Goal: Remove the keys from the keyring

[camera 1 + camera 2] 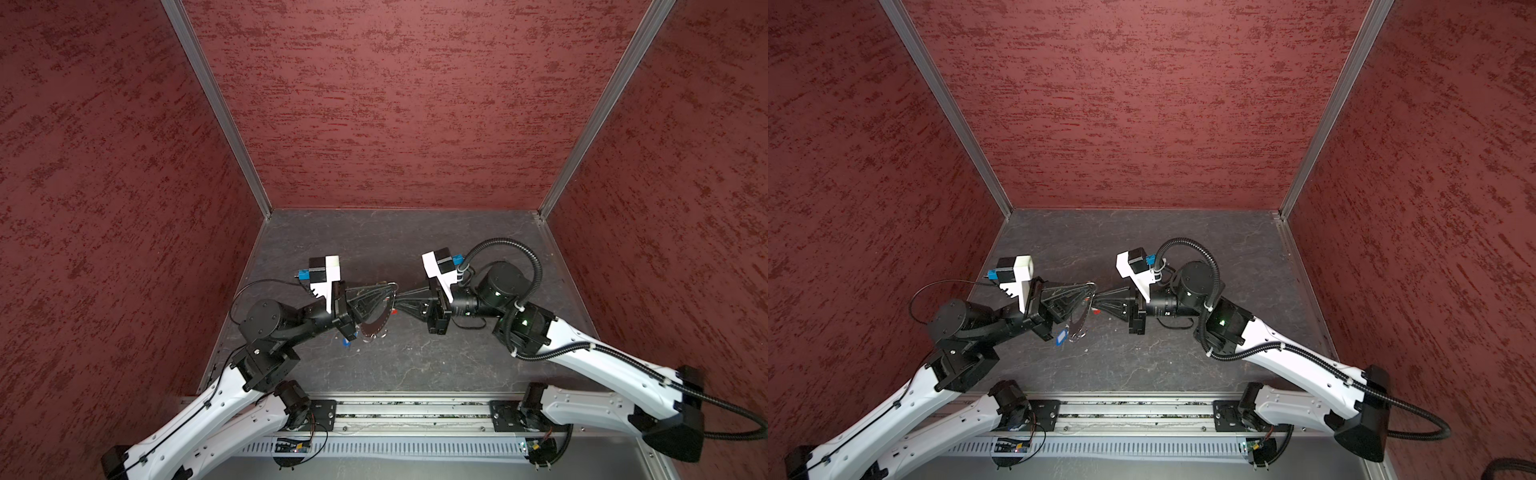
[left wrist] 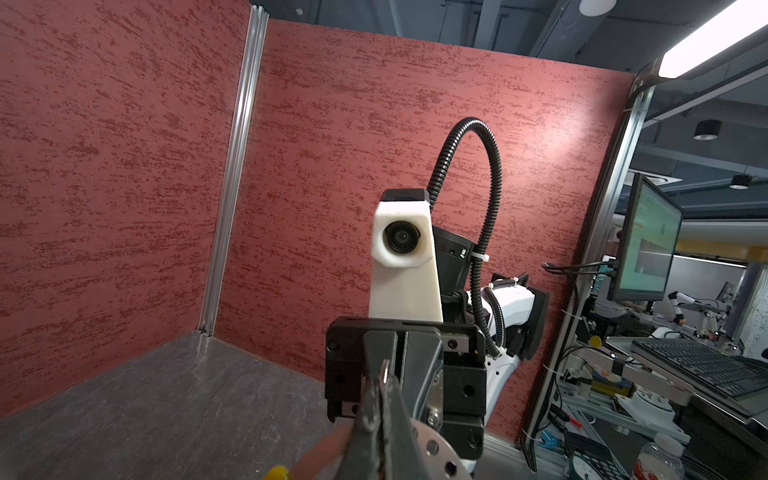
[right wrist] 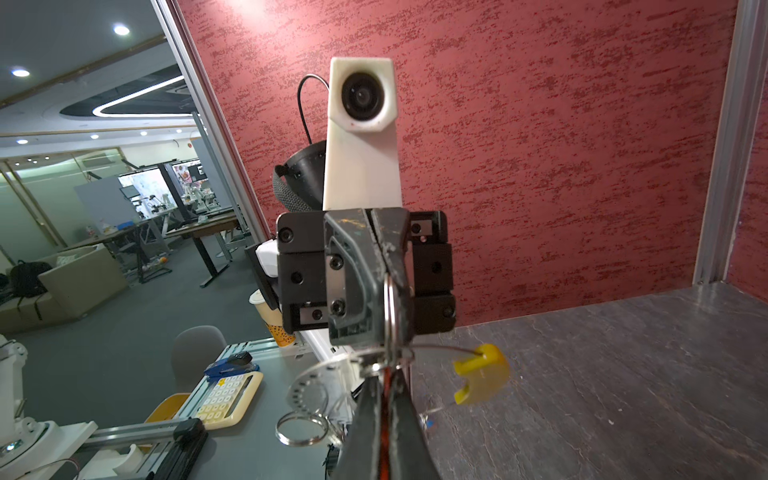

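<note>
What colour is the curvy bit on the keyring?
The curved section is yellow; the right wrist view shows it best.

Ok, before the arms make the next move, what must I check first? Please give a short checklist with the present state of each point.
1. Grip of left claw on silver ring: shut, ok.
2. Grip of right claw on red tag: shut, ok.
3. Keyring's yellow section hanging clear of table: ok.
4. Hanging blue tag not pinched by either claw: ok.
5. Whether red tag is freed from silver ring: cannot tell.
</note>
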